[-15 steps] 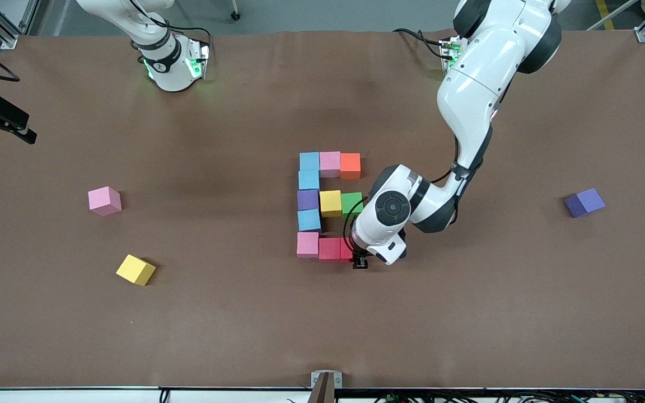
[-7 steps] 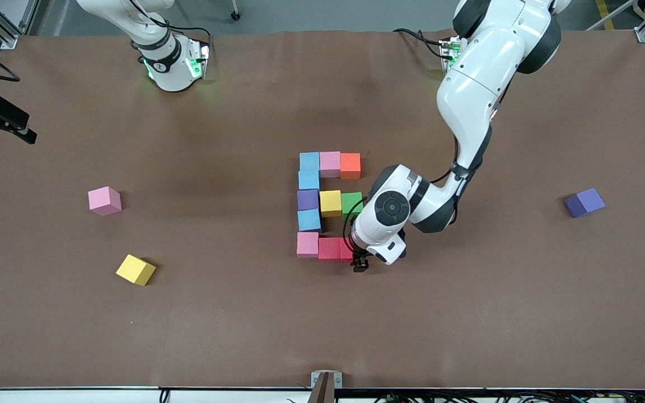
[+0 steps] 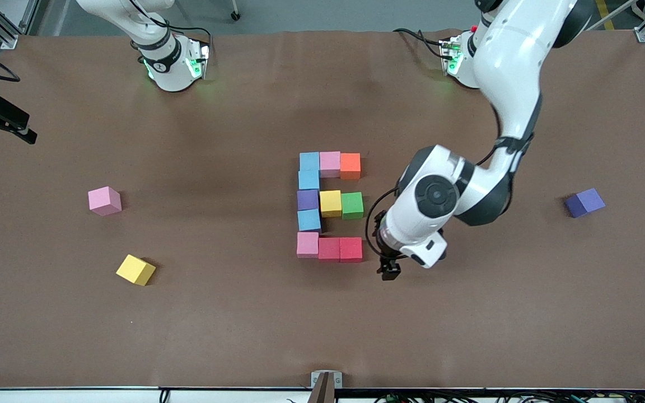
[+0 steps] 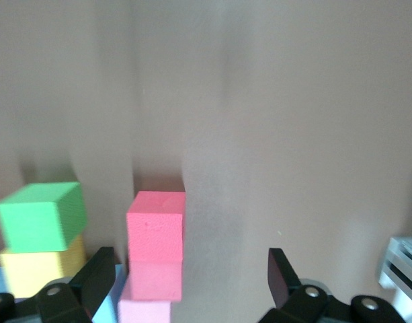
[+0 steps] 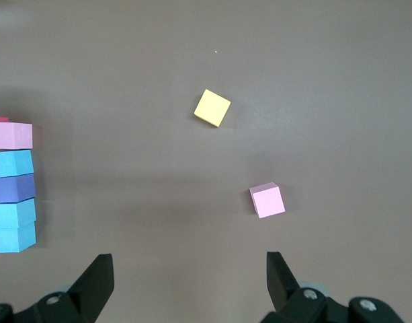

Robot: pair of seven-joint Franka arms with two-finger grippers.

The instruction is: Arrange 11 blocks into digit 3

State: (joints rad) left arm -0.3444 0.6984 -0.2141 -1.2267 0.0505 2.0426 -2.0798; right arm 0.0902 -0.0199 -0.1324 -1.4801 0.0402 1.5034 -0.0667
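The digit 3 lies mid-table as an E-like figure of blocks. Its column runs light blue (image 3: pixel 309 161), light blue, purple (image 3: pixel 307 200), light blue, pink (image 3: pixel 307 244). Its three bars end in orange (image 3: pixel 350 165), green (image 3: pixel 352 205) and red (image 3: pixel 351 249). My left gripper (image 3: pixel 389 271) hangs open and empty over bare table beside that end red block (image 4: pixel 156 225), toward the left arm's end. In its wrist view the left gripper (image 4: pixel 190 272) holds nothing. My right gripper (image 5: pixel 189 269) is open and empty, high over the table; it shows at the left edge of the front view.
Three loose cubes lie apart from the figure: a pink one (image 3: pixel 104 200) and a yellow one (image 3: pixel 135 270) toward the right arm's end, and a purple one (image 3: pixel 584 202) toward the left arm's end. The right wrist view shows that yellow cube (image 5: pixel 212 108) and pink cube (image 5: pixel 267 200).
My left gripper opened and let go of the red block at the end of the nearest bar, then lifted away toward the left arm's end. The block stayed put.
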